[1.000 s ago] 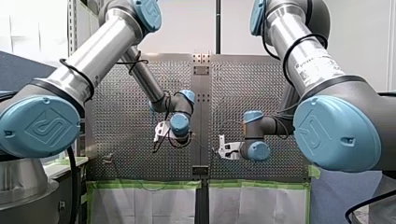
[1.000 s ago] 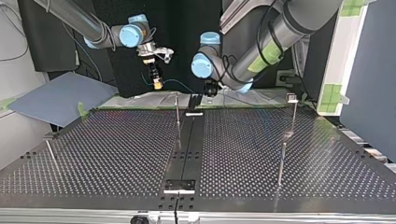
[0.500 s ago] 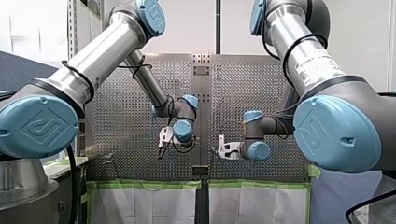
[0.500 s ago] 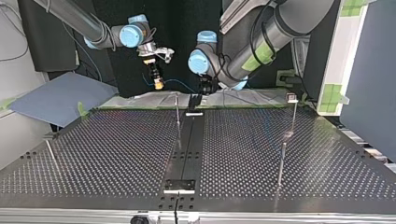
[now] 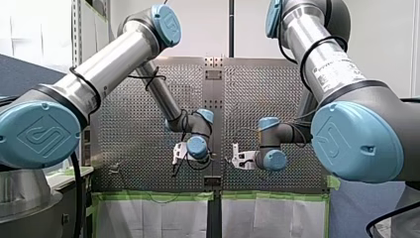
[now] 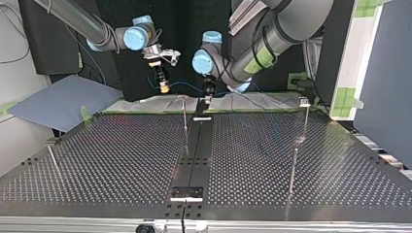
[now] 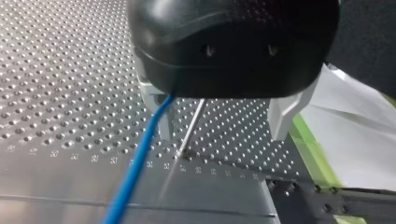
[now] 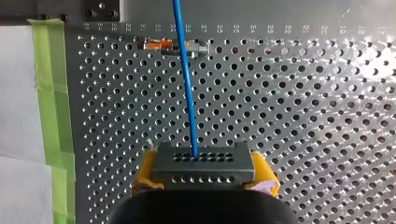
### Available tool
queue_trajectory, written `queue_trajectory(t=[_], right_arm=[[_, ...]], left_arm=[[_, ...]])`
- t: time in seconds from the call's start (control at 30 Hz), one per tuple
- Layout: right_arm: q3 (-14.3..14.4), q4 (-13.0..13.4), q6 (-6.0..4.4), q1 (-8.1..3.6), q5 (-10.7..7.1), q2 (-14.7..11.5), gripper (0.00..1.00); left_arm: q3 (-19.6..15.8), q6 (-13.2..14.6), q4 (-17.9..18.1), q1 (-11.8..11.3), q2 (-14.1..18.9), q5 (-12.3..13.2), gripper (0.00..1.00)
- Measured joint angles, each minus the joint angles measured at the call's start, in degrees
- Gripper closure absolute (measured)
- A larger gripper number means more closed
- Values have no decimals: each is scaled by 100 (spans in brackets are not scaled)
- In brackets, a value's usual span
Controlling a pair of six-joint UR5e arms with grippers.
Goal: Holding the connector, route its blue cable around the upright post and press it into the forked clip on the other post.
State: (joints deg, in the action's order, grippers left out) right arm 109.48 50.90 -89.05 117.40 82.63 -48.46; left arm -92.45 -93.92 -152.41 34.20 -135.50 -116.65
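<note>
connector [image 8: 204,164]: 1, clamped in right gripper [image 8: 204,171] | blue cable [image 8: 187,84]: 1 | left gripper [image 7: 222,119]: spread apart | posts [image 6: 293,170]: 4, top view

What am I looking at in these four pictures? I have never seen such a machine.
Two robot arms work at a metal table full of holes. One picture looks from behind the arms, one faces them from across the table, and two come from cameras on their wrists. Thin upright posts stand on the table. The right gripper clamps a dark connector between yellow pads; its blue cable runs ahead past a small clip. The left gripper is open; a post shows ahead, in the gap between its fingers.
</note>
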Motion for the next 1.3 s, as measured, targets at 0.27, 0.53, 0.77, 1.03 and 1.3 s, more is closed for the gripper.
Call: queue_trajectory(t=[0.27, 0.53, 0.77, 1.03, 1.3], right_arm=[[0, -15, 0, -59, -8, 0, 100], [6, -26, 0, -122, -9, 6, 100], [3, -40, 0, -171, -15, 6, 100], [3, -54, 0, -234, -26, 7, 100], [2, -78, 0, -271, -30, 7, 100]], left_arm=[[59, -42, 169, 127, -46, -91, 0], [62, -169, 282, 215, -45, -389, 0], [59, -338, 359, 251, -43, -567, 45], [52, -486, 376, 271, -44, -744, 80], [46, -703, 377, 274, -42, -741, 80]])
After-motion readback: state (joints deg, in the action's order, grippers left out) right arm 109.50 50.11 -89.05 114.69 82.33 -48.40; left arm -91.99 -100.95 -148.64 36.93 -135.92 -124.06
